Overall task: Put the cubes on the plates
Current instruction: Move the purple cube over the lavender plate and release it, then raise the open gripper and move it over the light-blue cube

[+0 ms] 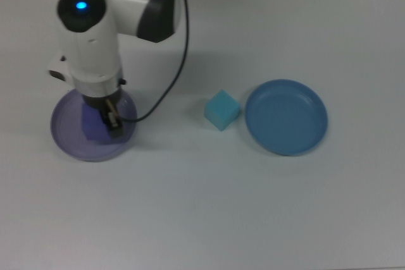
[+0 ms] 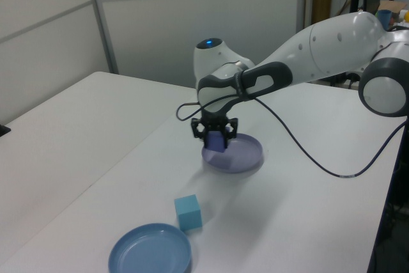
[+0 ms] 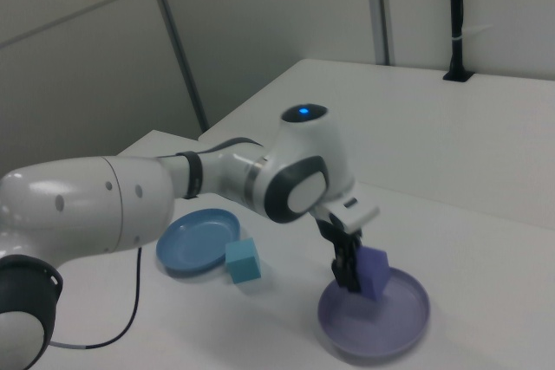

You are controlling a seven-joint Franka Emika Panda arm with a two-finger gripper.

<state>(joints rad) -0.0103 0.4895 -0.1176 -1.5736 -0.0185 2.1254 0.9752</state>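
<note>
Over round lavender plate (image 2: 239,156), rim shallow: tool (image 2: 216,137) w/ matte purple-blue cube (image 3: 373,272) clamped btwn fingers.

Even, diffuse overhead light fills all three views, leaving the white tabletop (image 1: 266,207) bright but without hard glare. Shadows are soft and faint: a pale smudge beside the turquoise cube (image 2: 188,212) in the left view, and a dim patch under the end effector (image 3: 351,276) in the right view. A small blue lamp (image 1: 81,6) glows on the arm, and the arm's edges look slightly blurred in the top view.
</note>
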